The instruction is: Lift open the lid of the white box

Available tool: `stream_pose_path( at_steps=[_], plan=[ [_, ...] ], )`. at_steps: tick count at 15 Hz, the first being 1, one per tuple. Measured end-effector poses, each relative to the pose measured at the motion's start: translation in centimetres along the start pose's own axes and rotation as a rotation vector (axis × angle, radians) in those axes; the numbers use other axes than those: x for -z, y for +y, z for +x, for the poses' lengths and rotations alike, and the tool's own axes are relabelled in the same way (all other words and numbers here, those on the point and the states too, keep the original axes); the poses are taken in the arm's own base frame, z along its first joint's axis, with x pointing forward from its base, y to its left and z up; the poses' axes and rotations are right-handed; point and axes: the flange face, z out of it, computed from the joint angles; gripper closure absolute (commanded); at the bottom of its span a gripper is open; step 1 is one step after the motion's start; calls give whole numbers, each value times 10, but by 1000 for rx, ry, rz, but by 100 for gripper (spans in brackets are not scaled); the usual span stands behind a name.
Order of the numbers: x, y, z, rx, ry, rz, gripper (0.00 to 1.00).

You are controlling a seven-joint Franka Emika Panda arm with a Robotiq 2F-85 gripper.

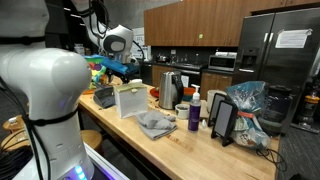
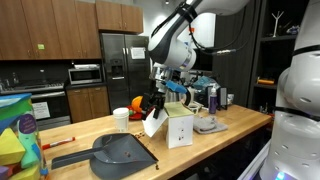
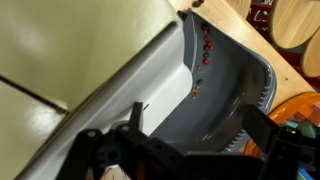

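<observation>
Wrist view is showing the tool (image 3: 190, 150) hanging released, fingers spread wide, with the lid (image 3: 90, 60) filling the ten o'clock side and a grey dustpan (image 3: 225, 90) lying beyond. In an exterior view the white box (image 2: 181, 130) is sitting mid-tabletop (image 2: 100, 128), its lid slanting down at nine o'clock, just under the tool.

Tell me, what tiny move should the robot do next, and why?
Probably swing the lid a little up and away from the white box. In an exterior view the lid is tilted, only partly open, and the gripper sits right at it, so a small push should open it more.
</observation>
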Motion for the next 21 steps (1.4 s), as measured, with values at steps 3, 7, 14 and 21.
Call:
stream_pose_path(
  at_steps=[3, 7, 14, 21],
  plan=[
    [0, -1, 1, -4, -1, -24, 0],
    [-1, -6, 2, -2, -2, -57, 0],
    [2, -21, 4, 13, 14, -113, 0],
    [21, -32, 0, 30, 63, -128, 0]
  ],
)
